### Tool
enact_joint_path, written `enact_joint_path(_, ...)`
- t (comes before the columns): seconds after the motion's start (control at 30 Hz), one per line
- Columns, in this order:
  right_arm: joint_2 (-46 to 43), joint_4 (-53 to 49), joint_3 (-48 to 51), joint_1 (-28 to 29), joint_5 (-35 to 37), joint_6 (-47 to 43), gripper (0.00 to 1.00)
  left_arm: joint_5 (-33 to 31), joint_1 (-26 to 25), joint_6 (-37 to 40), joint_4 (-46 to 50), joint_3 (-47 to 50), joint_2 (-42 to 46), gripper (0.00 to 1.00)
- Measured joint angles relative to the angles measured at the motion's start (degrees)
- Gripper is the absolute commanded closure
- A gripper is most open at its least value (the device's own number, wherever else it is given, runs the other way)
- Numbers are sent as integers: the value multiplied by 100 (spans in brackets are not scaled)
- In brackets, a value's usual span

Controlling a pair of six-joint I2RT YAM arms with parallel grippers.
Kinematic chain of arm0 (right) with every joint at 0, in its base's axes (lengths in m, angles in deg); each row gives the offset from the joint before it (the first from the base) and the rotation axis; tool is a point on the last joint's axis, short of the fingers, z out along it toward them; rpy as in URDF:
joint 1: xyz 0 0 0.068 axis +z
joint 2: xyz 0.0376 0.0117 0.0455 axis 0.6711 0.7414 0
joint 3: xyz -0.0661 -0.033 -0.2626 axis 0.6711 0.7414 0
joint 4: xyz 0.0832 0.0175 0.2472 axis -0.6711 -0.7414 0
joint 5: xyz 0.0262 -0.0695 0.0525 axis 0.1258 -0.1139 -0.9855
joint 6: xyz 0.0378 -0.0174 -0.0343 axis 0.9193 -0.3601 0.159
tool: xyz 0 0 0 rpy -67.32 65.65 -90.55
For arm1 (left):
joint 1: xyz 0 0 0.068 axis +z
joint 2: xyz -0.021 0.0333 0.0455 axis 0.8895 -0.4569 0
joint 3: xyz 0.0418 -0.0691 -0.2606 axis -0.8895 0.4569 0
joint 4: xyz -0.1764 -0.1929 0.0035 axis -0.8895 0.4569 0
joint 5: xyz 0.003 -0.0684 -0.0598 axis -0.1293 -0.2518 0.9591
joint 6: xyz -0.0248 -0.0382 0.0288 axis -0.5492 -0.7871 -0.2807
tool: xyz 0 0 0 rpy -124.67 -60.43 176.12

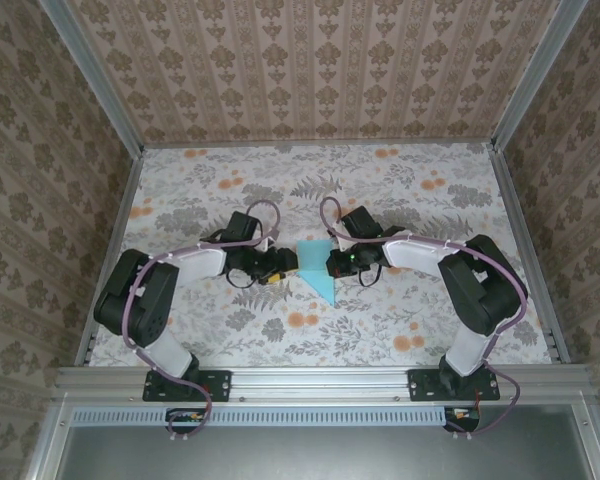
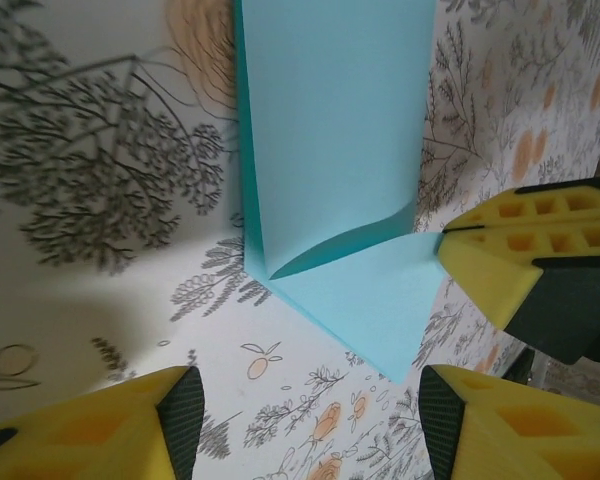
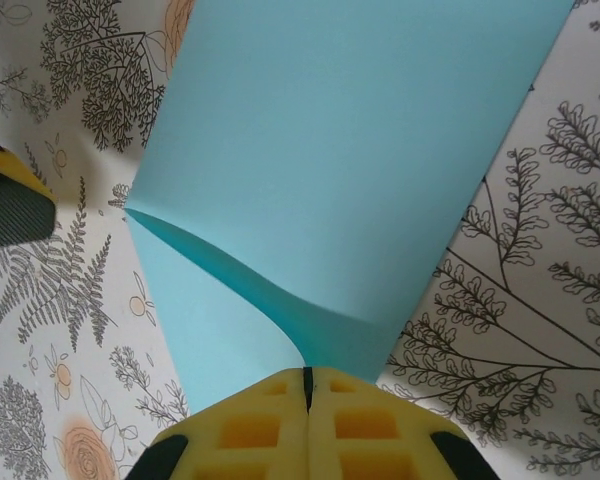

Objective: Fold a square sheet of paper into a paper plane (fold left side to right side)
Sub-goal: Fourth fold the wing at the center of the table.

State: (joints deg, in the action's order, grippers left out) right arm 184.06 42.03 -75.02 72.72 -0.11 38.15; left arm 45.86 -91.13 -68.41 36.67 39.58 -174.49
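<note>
While my right gripper (image 3: 307,380) is clamped on a raised flap of the paper (image 1: 318,278), mid-way between the side edges of the table (image 1: 430,200), both forearms reach inward; my left gripper (image 2: 310,415) sits partly open, empty, just beside it.

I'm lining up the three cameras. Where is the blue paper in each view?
Top external: blue paper at picture centre.
Left wrist: upper middle, reaching the top edge.
Right wrist: centre, from bottom middle to top edge.
Shared landmark: right gripper pinching its edge.
</note>
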Motion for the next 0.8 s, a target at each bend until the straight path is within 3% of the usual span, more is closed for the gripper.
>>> enact_joint_path(0.2, -9, -57, 0, -33, 50, -50, 98, 63, -138, -87, -79, -146, -188, 39)
enact_joint_path(0.57, -9, -66, 2, -42, 48, -61, 95, 105, -273, -201, -212, -461, -485, 58)
enact_joint_path(0.67, -11, -66, 2, -42, 48, -61, 91, 125, -319, -258, -249, -549, -529, 68)
enact_joint_path(0.8, -98, -142, 2, -42, 175, -96, 80, 181, -372, -297, -289, -684, -535, 72)
